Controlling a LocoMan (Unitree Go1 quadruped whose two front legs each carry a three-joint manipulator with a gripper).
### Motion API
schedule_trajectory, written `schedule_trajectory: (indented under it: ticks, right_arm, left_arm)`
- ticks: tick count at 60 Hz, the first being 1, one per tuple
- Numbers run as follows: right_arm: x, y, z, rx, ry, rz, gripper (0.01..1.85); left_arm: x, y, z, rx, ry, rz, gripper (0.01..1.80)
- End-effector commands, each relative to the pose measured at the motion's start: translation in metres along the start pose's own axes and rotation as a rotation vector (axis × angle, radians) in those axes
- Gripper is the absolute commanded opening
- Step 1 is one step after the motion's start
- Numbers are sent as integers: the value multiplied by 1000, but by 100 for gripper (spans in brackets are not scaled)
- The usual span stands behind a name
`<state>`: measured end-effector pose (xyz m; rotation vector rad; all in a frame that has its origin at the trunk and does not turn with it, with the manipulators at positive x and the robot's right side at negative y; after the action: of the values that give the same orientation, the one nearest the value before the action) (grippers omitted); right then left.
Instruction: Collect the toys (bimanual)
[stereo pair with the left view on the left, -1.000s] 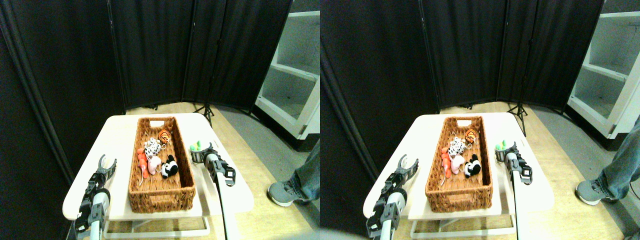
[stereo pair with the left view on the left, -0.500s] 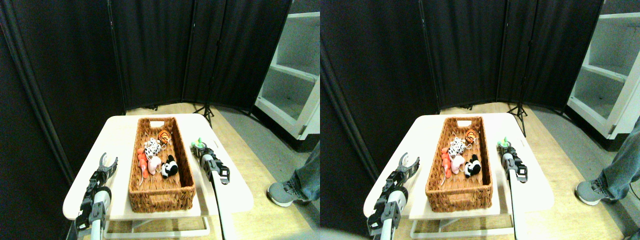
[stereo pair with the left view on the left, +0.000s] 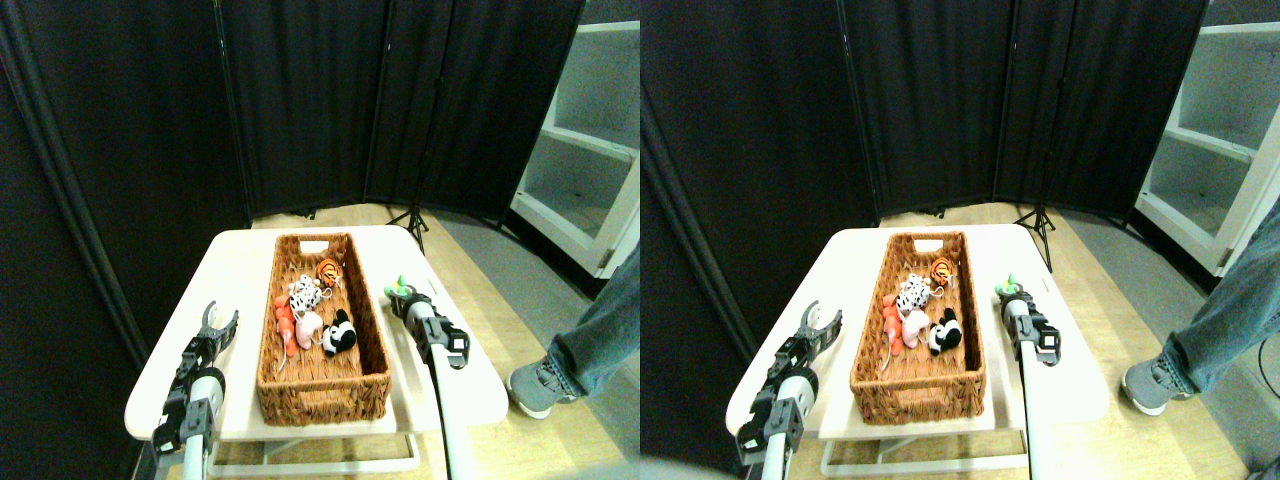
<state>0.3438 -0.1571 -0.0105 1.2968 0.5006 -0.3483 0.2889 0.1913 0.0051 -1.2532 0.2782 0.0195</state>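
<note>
A long brown wicker basket (stereo pair with the left view on the left: 322, 396) lies lengthwise on the white table (stereo pair with the left view on the left: 238, 275). Inside it are the toys: an orange tiger (stereo pair with the left view on the left: 328, 270), a spotted cow (stereo pair with the left view on the left: 305, 295), a red-orange one (stereo pair with the left view on the left: 285, 326), a pink one (stereo pair with the left view on the left: 308, 329) and a panda (stereo pair with the left view on the left: 340, 333). To the right of the basket, my right gripper (stereo pair with the left view on the left: 402, 296) is shut on a green toy (stereo pair with the left view on the left: 399, 287) just above the table. My left gripper (stereo pair with the left view on the left: 218, 318) stands open and holds nothing, over the table's left side and apart from the basket.
A person's jeans leg (stereo pair with the left view on the left: 600, 335) and grey shoe (stereo pair with the left view on the left: 533, 386) stand on the floor close to the table's right edge. Black folding screens close off the back, with a tripod foot (stereo pair with the left view on the left: 414, 226) below them. A white shelf unit (stereo pair with the left view on the left: 585, 150) stands at the right.
My right gripper closed around the green toy and shifted slightly up and right with it. The person's leg and shoe stepped left toward the table. My left gripper barely moved.
</note>
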Motion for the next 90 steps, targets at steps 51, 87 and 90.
schedule_trajectory:
  ticks: [51, 87, 90]
  right_arm:
    - [-66, 109, -97, -212, 368, 412, 2]
    - [-54, 92, -91, -285, 379, 363, 109]
    - [-54, 92, -88, -213, 392, 344, 119]
  left_arm:
    - [-5, -16, 2, 16, 0, -75, 26]
    - [1, -16, 2, 29, -6, -85, 25]
    - [2, -17, 2, 18, -1, -80, 25]
